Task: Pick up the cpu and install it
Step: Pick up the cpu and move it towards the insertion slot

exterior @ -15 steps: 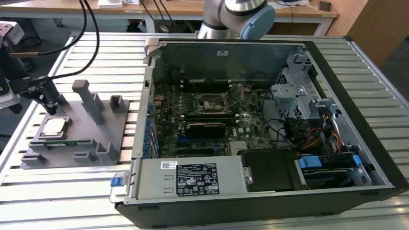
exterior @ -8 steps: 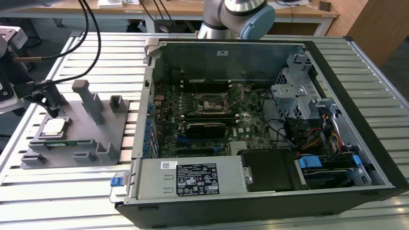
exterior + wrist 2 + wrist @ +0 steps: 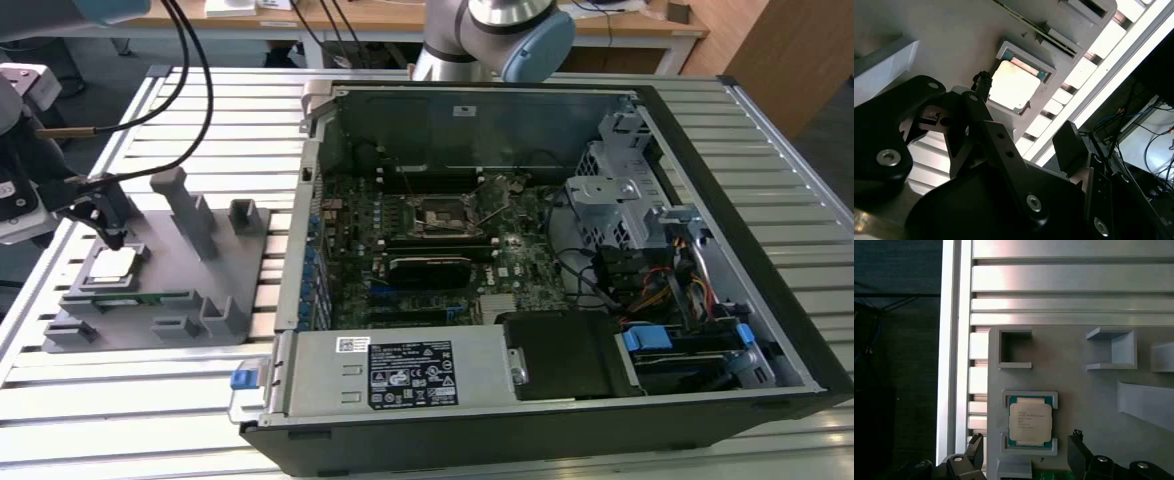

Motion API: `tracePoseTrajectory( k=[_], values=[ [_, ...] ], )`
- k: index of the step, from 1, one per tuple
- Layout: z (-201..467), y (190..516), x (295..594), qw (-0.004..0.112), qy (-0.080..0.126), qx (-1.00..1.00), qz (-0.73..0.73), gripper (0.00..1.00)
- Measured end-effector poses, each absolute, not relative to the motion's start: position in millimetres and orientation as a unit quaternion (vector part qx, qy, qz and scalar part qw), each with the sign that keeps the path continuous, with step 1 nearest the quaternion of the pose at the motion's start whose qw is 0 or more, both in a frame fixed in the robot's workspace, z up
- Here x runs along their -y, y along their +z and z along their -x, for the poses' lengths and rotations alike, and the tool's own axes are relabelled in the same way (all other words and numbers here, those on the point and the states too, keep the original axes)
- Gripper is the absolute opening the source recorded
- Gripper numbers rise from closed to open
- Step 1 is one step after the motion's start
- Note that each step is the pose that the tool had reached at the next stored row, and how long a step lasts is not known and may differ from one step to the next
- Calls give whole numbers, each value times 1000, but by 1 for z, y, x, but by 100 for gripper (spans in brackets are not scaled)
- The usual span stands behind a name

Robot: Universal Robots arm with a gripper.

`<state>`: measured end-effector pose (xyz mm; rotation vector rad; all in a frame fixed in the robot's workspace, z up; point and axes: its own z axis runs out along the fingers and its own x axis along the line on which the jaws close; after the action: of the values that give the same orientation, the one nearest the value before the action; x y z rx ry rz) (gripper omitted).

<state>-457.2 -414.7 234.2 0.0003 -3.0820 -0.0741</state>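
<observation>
The gripper (image 3: 1026, 436) hangs open just above the cpu (image 3: 1029, 421) in a grey holder (image 3: 1079, 390).

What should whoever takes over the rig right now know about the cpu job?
Gripper: open, low over the grey holder, jaws spread to either side of the cpu; no grasp yet.
Cpu: flat in its recess in the holder, which stands on the slatted table at the exterior view's left of the open computer case.
Done: gripper lined up over the cpu.
Left: the pick-up, then the install in the socket inside the case.
</observation>
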Motion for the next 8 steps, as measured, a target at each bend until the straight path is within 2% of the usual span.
tracePoseTrajectory(
  k=[8],
  values=[
    [457,230,415,32,-24,999,-1,76]
  ],
)
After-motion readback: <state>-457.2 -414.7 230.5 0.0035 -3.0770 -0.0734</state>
